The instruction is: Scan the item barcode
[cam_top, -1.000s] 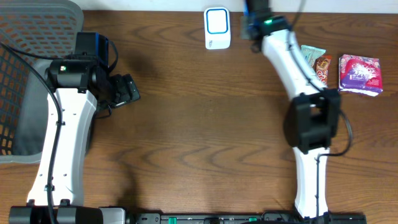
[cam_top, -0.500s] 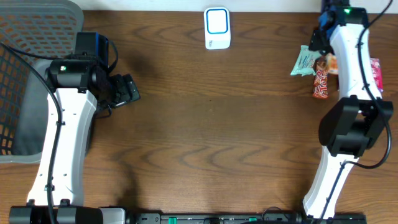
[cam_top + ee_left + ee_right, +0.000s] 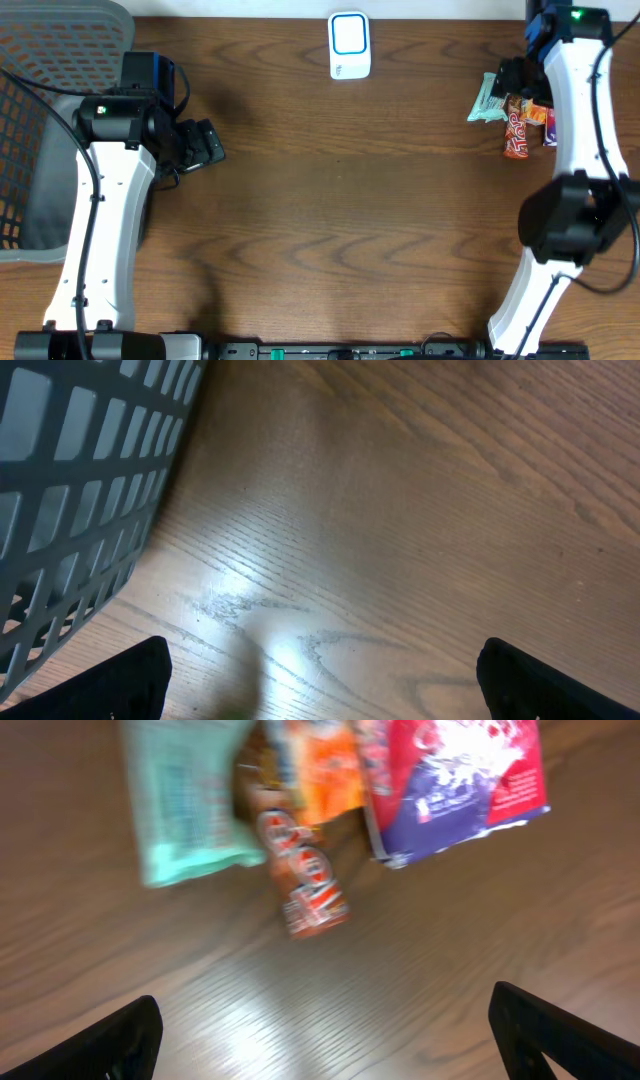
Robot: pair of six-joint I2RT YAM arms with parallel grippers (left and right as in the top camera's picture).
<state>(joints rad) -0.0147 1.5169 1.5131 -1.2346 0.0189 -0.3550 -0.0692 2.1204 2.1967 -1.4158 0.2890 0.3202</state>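
The white scanner with a blue face [image 3: 349, 45] sits at the back centre of the table. At the back right lies a pile of snack items: a mint packet [image 3: 491, 98] [image 3: 185, 805], a red-orange bar [image 3: 517, 136] [image 3: 305, 875], an orange packet [image 3: 322, 770] and a purple-and-red packet [image 3: 455, 780]. My right gripper [image 3: 515, 78] [image 3: 325, 1040] hovers just short of this pile, open, with only bare wood between its fingers. Over bare table at the left, my left gripper [image 3: 205, 145] [image 3: 325, 680] is also open and holds nothing.
A grey mesh basket [image 3: 40, 60] [image 3: 70, 490] stands at the far left, close beside the left gripper. The right arm's upper link [image 3: 580, 110] covers part of the purple packet from above. Brown wood table [image 3: 340, 200] spreads between the arms.
The right arm swung from beside the scanner to the snack pile at the back right, and its jaws went from shut to open. The left arm stayed still.
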